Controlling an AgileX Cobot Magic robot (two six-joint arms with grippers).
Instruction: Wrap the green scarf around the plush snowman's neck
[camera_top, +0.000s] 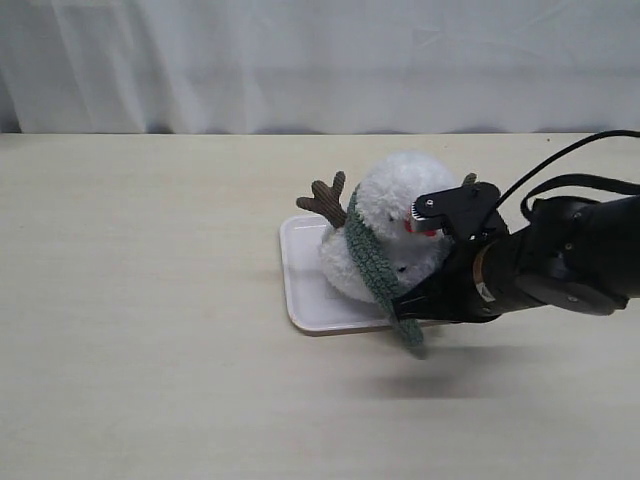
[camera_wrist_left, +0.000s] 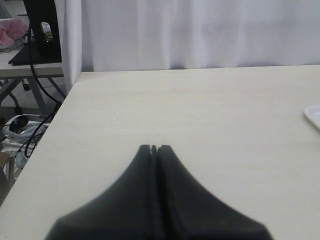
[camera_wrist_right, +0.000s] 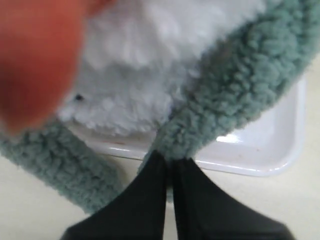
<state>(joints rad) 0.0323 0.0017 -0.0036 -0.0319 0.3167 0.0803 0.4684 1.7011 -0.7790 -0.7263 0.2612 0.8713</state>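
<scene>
The small fluffy white plush snowman (camera_top: 400, 190) sits on a flat white rectangular plastic tray (camera_top: 300, 270) in the middle of the pale beige wooden table (camera_top: 150, 320), and it leans a little. One brown corduroy twig arm (camera_top: 328, 197) stands out beside its head on the left of the exterior view. The long fuzzy grey-green fleece scarf (camera_top: 368, 252) lies across the front of the snowman. It starts near the twig arm, passes beside the neck (camera_top: 392, 237) and runs down in a slope over the body, past the front rim of the tray. Its rounded end hangs just beyond this rim, above the table. The right gripper (camera_wrist_right: 170, 161) reaches in from the right side, low in front of the snowman. Its two black fingers (camera_wrist_right: 150, 185) are pressed together and pinch the scarf near this lower end. In the right wrist view a second stretch of scarf lies beside the fingers, and the orange cone nose (camera_wrist_right: 35, 60) shows only as a blurred patch close to the camera. The left gripper (camera_wrist_left: 154, 148) is over bare table, well apart from the tray, with its fingers pressed together on nothing. Behind the table hangs a white curtain (camera_top: 300, 60).
</scene>
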